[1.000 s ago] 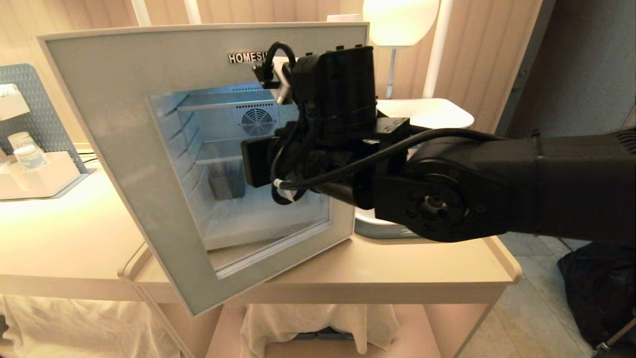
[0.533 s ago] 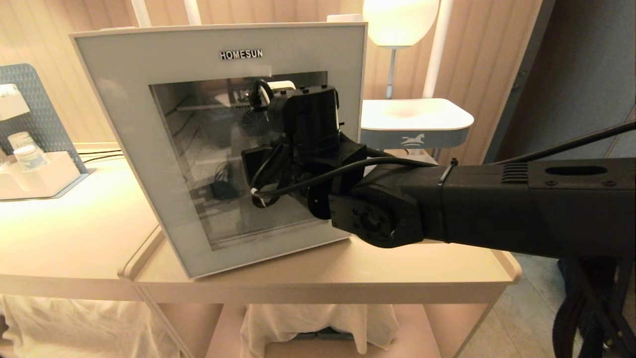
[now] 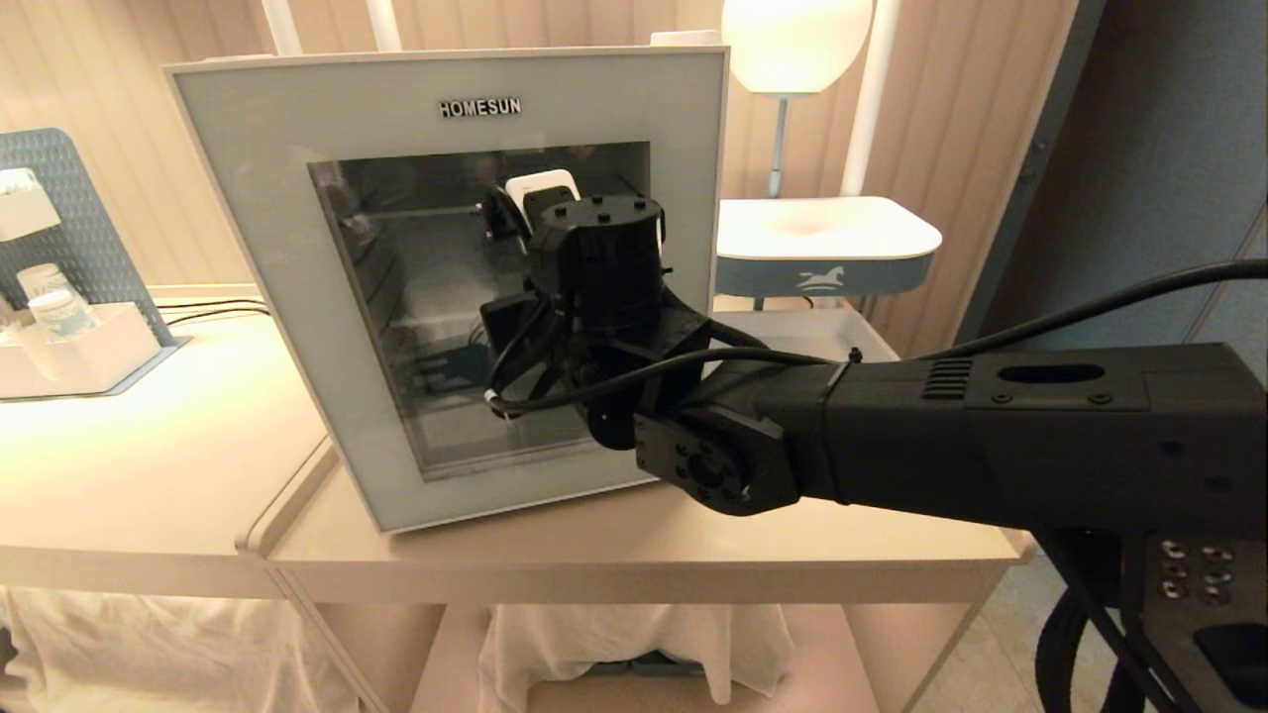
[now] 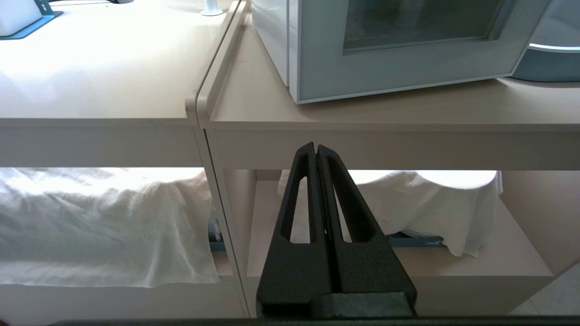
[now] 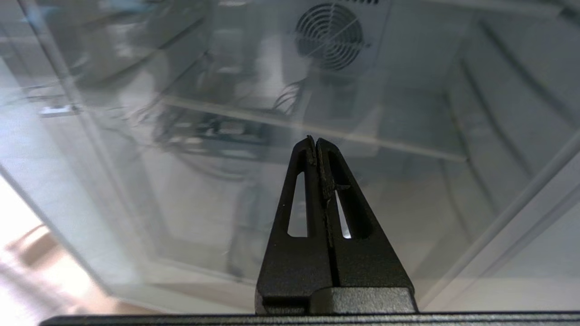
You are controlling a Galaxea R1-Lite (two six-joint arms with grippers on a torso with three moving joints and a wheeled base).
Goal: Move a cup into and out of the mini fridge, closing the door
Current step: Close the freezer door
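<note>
door: a second ago the door [image 3: 277, 228] stood partly open with the lit blue interior showing; now we see it flat against the fridge [image 4: 272, 40] front, glass dark, "HOMESUN" square to us.
meaning: we read the closing step as done or all but done; we can't confirm a full seal along the frame from here.
right end effector: right end effector [image 5: 317, 145] has its fingers pressed together, nothing in them, tip at or just off the glass; contact we can't tell. In the head view the right arm reaches across the front of the door.
left end effector: left end effector [image 4: 316, 149] fingers together, empty, parked low in front of the tabletop [image 3: 634, 545] front edge.
cup: not visible in any view; behind the glass we make out only shelves, the fan [image 5: 329, 36] and unclear dark shapes, so whether it sits inside we can't tell.
edges: the fridge sits near the tabletop's left edge, door bottom close to the raised lip there; bare tabletop runs from the door to the front edge.
room: the right arm can back straight out toward us over that front strip. The paper cups [image 3: 54, 297] stand well apart on the neighbouring tabletop, far left; the side table [image 3: 827, 243] stands behind, right of the fridge.
</note>
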